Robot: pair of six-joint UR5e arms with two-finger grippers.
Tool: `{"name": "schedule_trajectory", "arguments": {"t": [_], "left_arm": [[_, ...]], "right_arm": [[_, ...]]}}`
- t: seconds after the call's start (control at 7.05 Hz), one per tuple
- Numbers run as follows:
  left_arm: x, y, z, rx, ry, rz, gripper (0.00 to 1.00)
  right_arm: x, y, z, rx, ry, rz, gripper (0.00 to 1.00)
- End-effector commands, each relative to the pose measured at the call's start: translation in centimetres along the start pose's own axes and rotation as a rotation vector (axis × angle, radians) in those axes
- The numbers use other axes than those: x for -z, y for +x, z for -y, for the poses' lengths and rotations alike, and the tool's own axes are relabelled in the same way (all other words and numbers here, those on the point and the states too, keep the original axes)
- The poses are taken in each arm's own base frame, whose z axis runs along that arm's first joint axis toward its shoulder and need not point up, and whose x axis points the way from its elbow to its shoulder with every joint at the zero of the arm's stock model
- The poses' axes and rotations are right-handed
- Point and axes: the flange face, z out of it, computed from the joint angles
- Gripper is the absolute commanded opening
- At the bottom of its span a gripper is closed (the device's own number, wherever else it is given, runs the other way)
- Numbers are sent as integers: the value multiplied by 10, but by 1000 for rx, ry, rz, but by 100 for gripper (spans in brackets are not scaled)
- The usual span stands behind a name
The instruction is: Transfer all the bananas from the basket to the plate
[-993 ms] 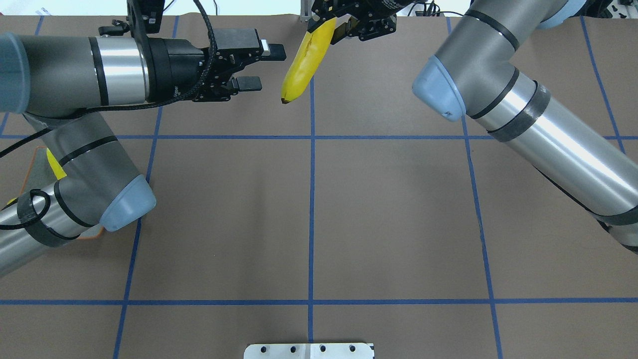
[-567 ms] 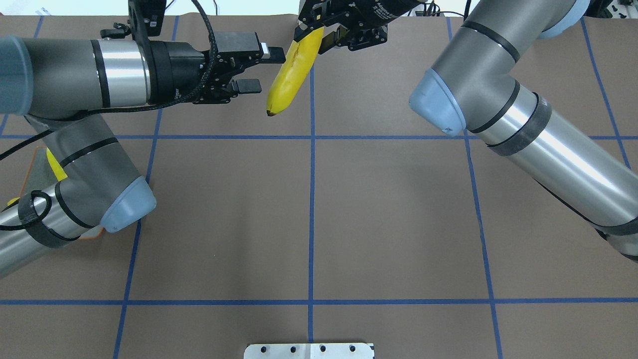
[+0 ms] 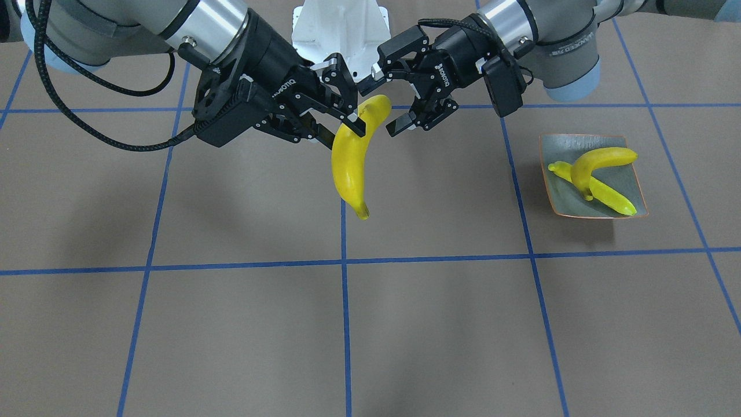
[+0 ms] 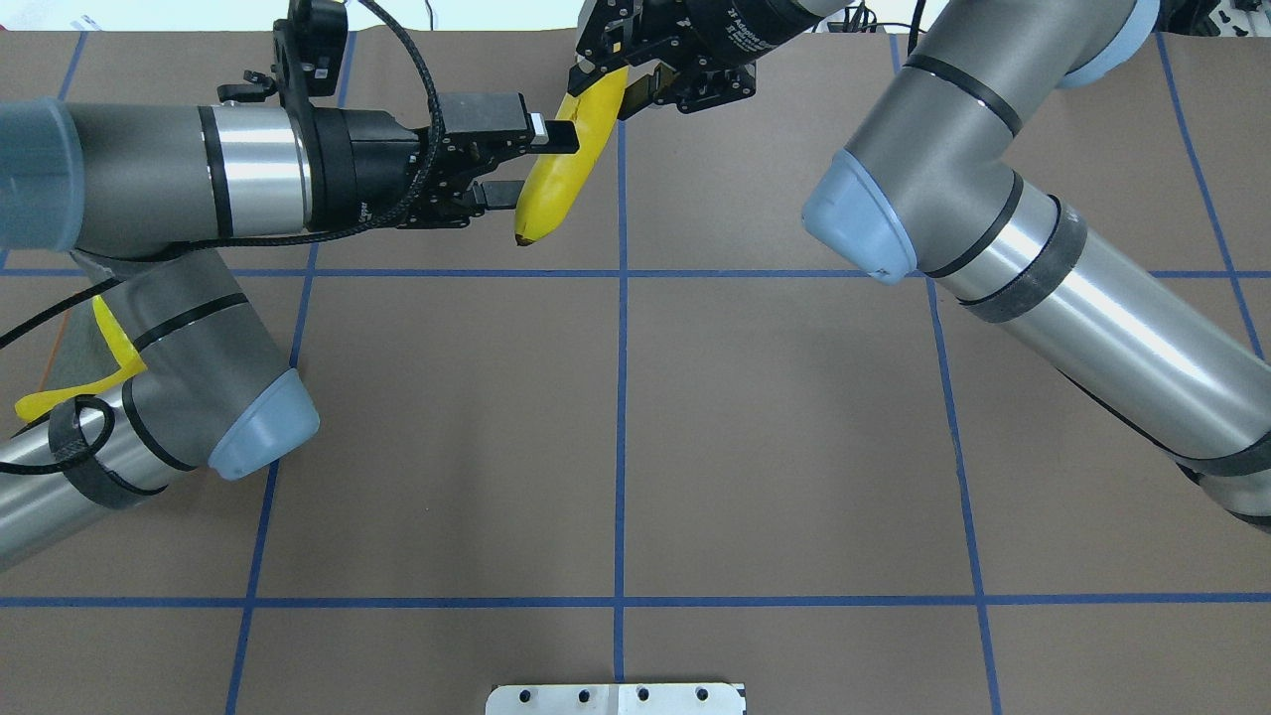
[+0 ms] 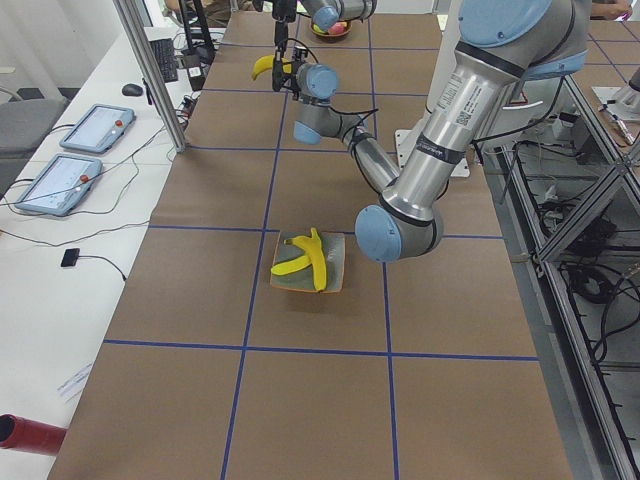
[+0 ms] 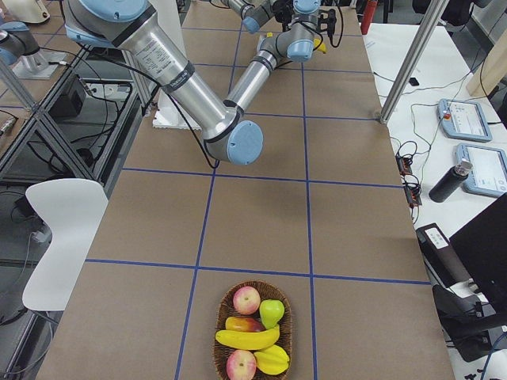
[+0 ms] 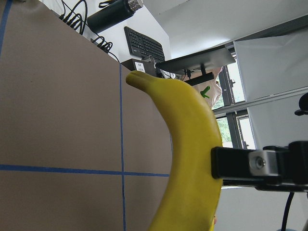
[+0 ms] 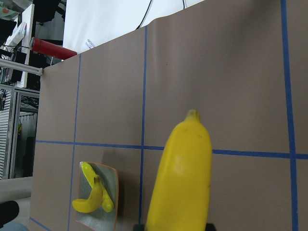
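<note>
A yellow banana (image 3: 349,168) hangs in the air over the far middle of the table. My right gripper (image 3: 343,130) is shut on its upper part; it also shows in the overhead view (image 4: 611,84). My left gripper (image 3: 377,107) is open, and its fingers straddle the same banana (image 4: 552,174) without closing on it. The left wrist view shows the banana (image 7: 187,144) beside one finger (image 7: 250,163). The plate (image 3: 579,145) holds two bananas, one curved (image 3: 602,159) and one straighter (image 3: 611,198). In the overhead view my left arm hides most of the plate.
A wicker basket (image 6: 226,305) at the table's right end holds a banana (image 6: 247,339), a second yellow fruit (image 6: 273,360) and several apples. A white mount (image 4: 616,698) sits at the near table edge. Blue tape lines cross the brown table.
My right gripper has carried the banana toward my left gripper. My left gripper has barely moved, and the banana now sits between its open fingers.
</note>
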Motion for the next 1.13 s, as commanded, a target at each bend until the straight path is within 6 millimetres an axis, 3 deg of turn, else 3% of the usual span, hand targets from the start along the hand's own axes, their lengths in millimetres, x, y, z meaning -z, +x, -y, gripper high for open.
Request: {"name": "schedule_trajectory", "arguments": {"t": [0.0,0.14,0.43,0.57,0.71,0.85,0.99], "left_arm": [[-3,0,-8,2,-14,-6,94],[-4,2,-9,2,-18,-9,90],[-1,2,-10,-7,-19,-33,21],[-1,2,-10,-7,-20,-36,5],[-2,3,-13,-1,-26,-40,0],[-7,0,-21,10,-42,-38,0],[-7,-2,-23,11,-45,-33,0]], "right_arm": [[1,-3,-2,5,0,5,0],[1,-4,-3,9,0,7,0],[-1,-4,-6,14,-6,8,0],[-3,-4,-8,17,-9,9,0],[-4,-5,-8,27,14,22,44],[-4,-7,-7,44,59,37,99],[-1,-7,-7,62,66,47,100]]}}
